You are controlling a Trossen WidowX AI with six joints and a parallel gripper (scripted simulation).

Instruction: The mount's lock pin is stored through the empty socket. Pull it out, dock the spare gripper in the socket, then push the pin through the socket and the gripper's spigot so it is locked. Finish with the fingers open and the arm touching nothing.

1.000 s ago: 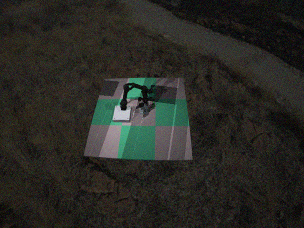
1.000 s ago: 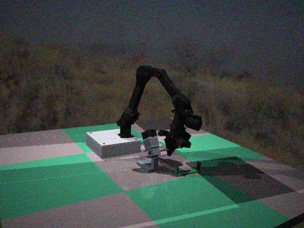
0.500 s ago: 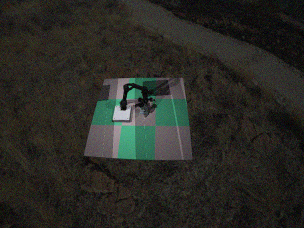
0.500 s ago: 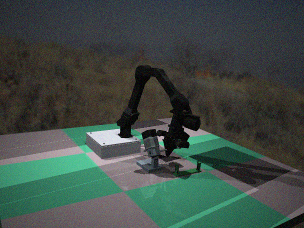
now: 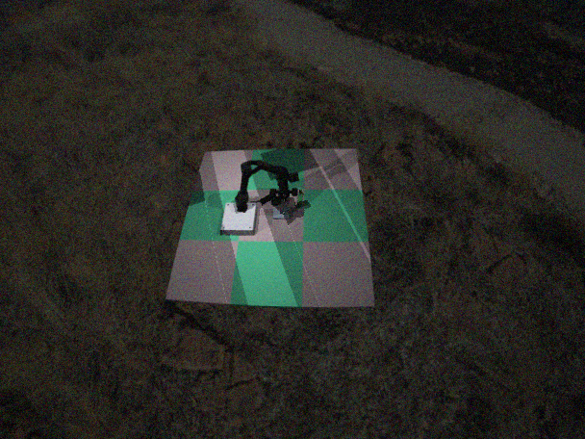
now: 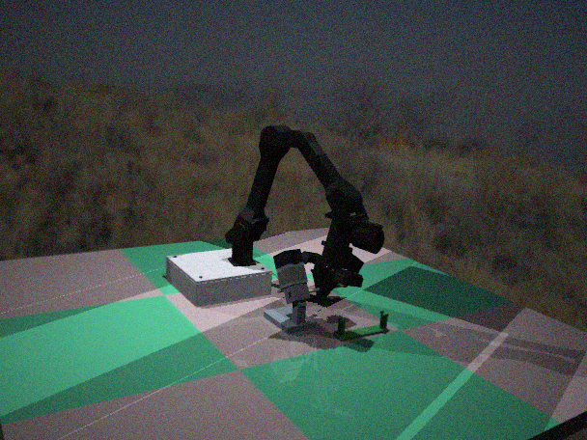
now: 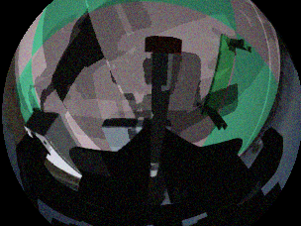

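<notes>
My gripper (image 6: 322,292) (image 7: 152,127) is shut on the lock pin's dark shaft (image 7: 159,89). Its dark red head (image 7: 163,45) sticks out past the fingers at the top of the wrist view. In the exterior view a thin bit of pin shows between my fingers and the mount. The mount has a pale blue base (image 6: 277,316) (image 7: 115,138) and a short post (image 6: 299,311). Above the post, a tilted grey body with a dark top, apparently the spare gripper (image 6: 292,276), stands docked. The pin's far end and how deep it sits in the socket cannot be told.
An empty green cradle (image 6: 362,332) (image 7: 223,74) with two uprights lies beside the mount, to the right in the exterior view. The arm's white base box (image 5: 239,219) (image 6: 234,290) stands left of the mount. Strong shadows cross the chequered table top (image 5: 269,274).
</notes>
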